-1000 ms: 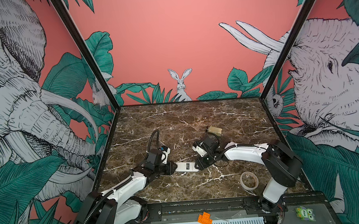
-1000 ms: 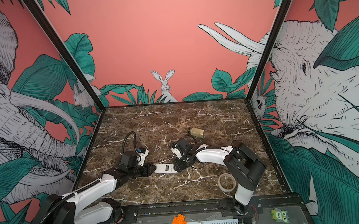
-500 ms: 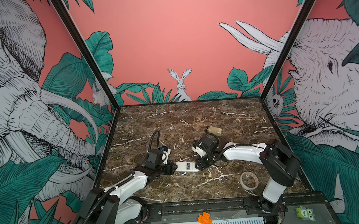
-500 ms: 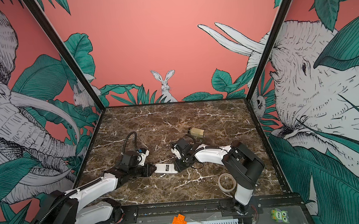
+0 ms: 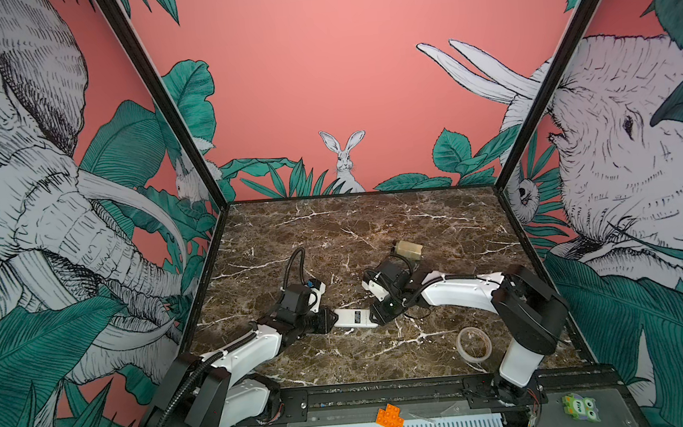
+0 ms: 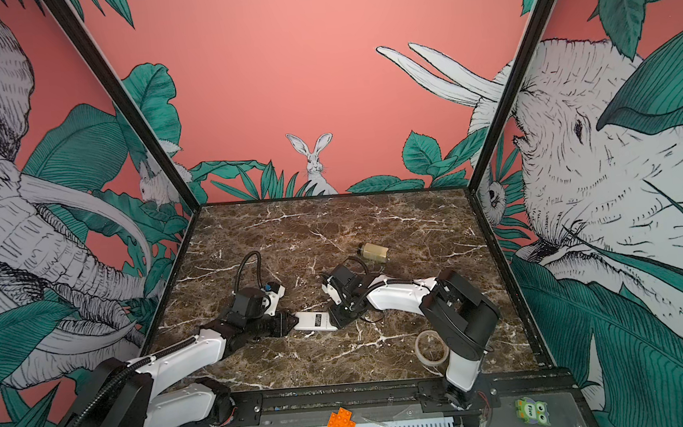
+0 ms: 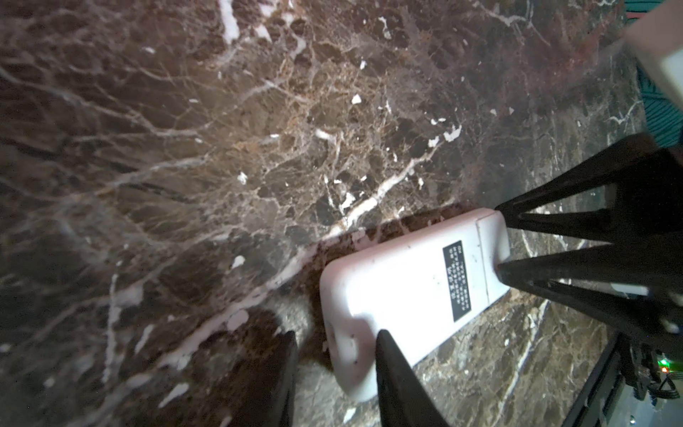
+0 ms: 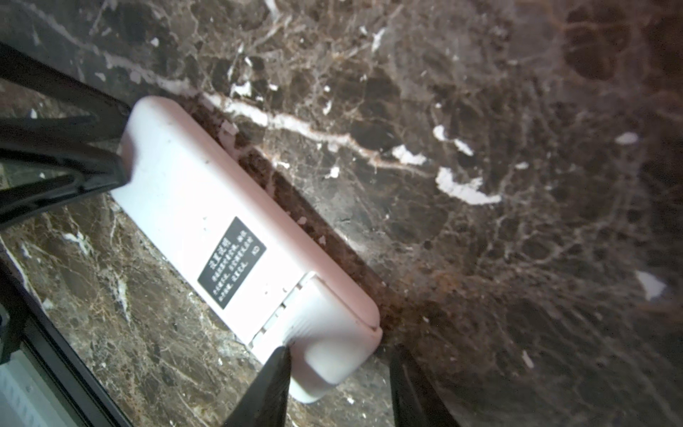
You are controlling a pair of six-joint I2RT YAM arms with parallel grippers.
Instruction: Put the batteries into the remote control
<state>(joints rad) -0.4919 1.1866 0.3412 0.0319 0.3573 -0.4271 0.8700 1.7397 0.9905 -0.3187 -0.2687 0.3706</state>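
- right wrist view: remote control (image 8: 236, 236) lies back-up on the marble (image 8: 480, 258), battery cover (image 8: 325, 321) on; right gripper (image 8: 340, 349) spread astride that end.
- left gripper (image 7: 337, 332) spread at the far end: brace there, slide the cover off lengthwise.
- batteries unseen.

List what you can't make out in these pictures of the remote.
- Batteries: seen in no view; whereabouts unknown.
- Remote front: faces down in every view; only the white back shows.
- Label text: too small in both top views, blurred in the wrist views.
- Whether the left end effector and right end effector grip the remote: finger contact unclear in wrist views; the arms cover it in both top views.
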